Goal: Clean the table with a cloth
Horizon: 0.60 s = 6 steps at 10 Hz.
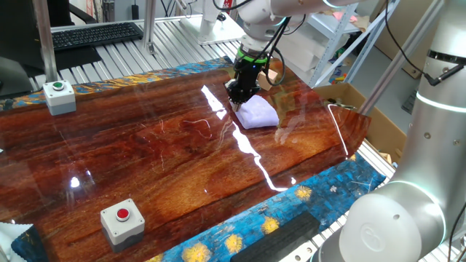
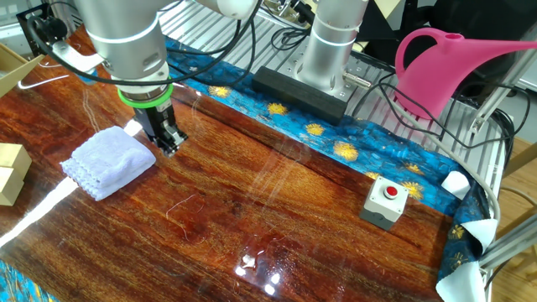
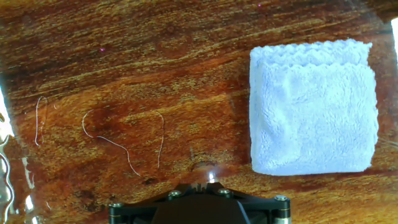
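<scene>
Beside the cloth (image 2: 109,163) on the table (image 2: 277,226), the end effector (image 2: 168,143) seems pressed together.

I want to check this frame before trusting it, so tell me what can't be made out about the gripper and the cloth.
- Gripper: it is shut; its fingers show in both fixed views, but the hand view's bottom edge cuts them off.
- Cloth: its top right corner lies inside the hand view, as does the rest.
- Table: glare streaks hide some of its surface in one fixed view.

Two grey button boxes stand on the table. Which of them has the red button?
The box near the flowered blue edge strip, far from the cloth, has the red button. The other box, at the opposite edge, has a green one.
</scene>
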Motion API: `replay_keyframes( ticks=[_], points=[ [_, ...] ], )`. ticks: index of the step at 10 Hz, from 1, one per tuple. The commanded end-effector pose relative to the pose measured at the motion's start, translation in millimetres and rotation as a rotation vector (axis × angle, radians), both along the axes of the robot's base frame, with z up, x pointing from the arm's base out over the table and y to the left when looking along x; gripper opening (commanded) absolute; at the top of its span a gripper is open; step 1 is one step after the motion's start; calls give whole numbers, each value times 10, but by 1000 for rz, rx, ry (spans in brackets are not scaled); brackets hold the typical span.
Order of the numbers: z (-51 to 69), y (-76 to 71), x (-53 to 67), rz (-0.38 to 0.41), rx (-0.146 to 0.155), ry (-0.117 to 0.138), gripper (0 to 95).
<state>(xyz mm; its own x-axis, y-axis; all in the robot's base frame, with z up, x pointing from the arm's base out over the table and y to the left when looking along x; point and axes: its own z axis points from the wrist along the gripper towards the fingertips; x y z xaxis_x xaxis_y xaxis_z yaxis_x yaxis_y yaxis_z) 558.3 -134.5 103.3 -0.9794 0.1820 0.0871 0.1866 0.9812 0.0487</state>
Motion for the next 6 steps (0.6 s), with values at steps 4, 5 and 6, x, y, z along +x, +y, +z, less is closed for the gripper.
replay_keyframes(
  ticks=[4,5,6],
  points=[
    [-67,-48,77,27,-88,-9,570],
    [-126,-70,123,8,-115,-9,570],
    [-175,-88,159,-2,-123,-11,950]
  ],
)
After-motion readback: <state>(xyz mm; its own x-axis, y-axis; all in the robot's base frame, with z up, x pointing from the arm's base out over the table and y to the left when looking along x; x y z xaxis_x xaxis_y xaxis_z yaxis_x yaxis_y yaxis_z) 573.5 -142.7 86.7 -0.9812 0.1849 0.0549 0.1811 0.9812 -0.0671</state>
